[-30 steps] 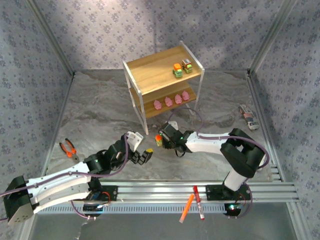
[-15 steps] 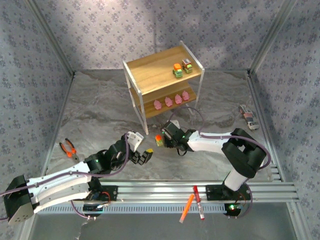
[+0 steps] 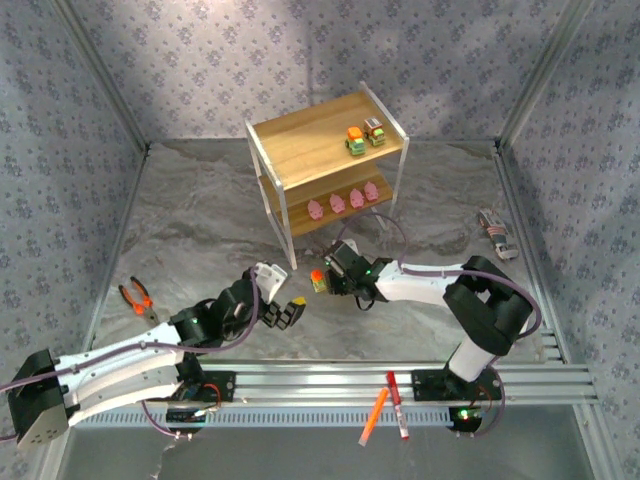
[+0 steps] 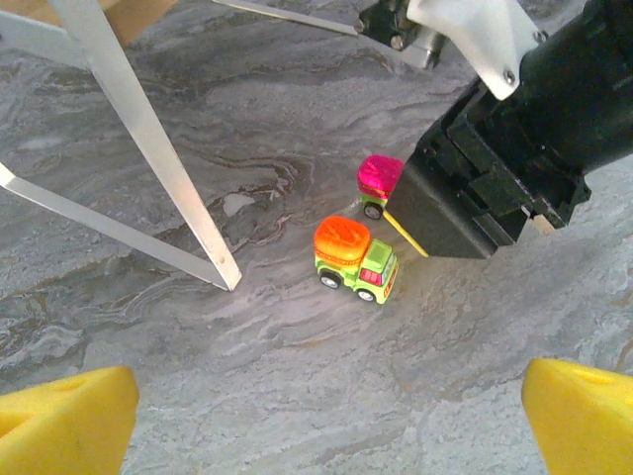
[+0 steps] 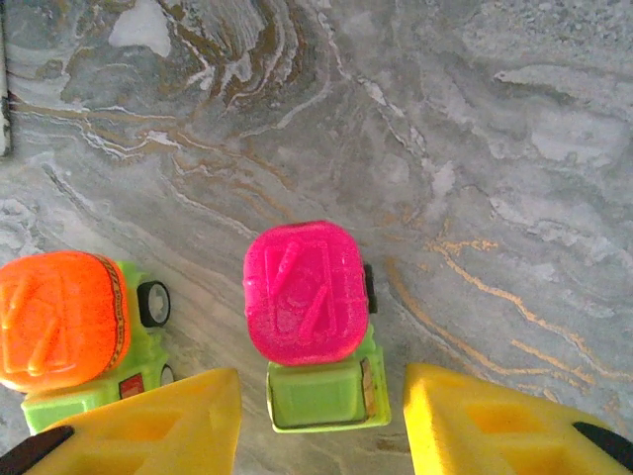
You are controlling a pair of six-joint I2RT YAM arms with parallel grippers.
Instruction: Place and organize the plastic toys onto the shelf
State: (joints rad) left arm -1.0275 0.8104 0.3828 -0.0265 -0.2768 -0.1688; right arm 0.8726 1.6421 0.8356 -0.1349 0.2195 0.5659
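Tabletop: grey marble.
Truck: pink top, lime cab.
Right hand: apart, straddling truck.
Left hand: apart.

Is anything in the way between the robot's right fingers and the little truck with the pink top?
No, nothing visible. The pink-topped truck sits between the fingers of the right gripper, small gaps either side. The orange-topped truck stands just outside one finger.

No words or numbers can be read anywhere. The small yellow-green plastic truck with the orange top has a tiny red mark on its side, too blurry to read.
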